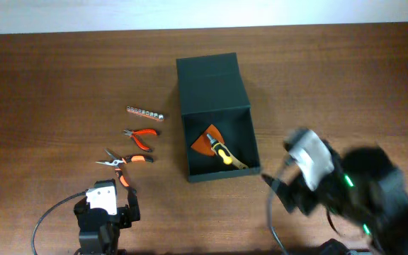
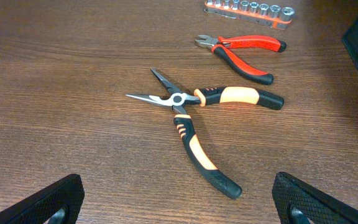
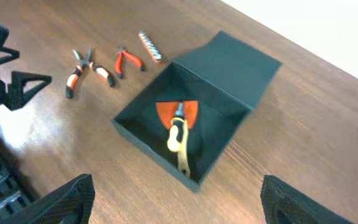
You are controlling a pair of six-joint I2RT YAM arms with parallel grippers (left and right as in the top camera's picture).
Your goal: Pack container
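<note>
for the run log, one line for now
container open, orange tool inside; pliers, cutters, socket strip outside; left gripper open by pliers; right gripper open

Soft even light, motion blur on right claw (image 1: 280,191) (overhead)

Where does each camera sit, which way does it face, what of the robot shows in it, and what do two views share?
Overhead: above the table, looking straight down on the container, left arm and right arm.
Left wrist: low, facing the needle-nose pliers; left gripper fingers at bottom corners.
Right wrist: raised, looking down into the container; right gripper fingers at bottom corners.
Shared: both wrist views show the pliers.
</note>
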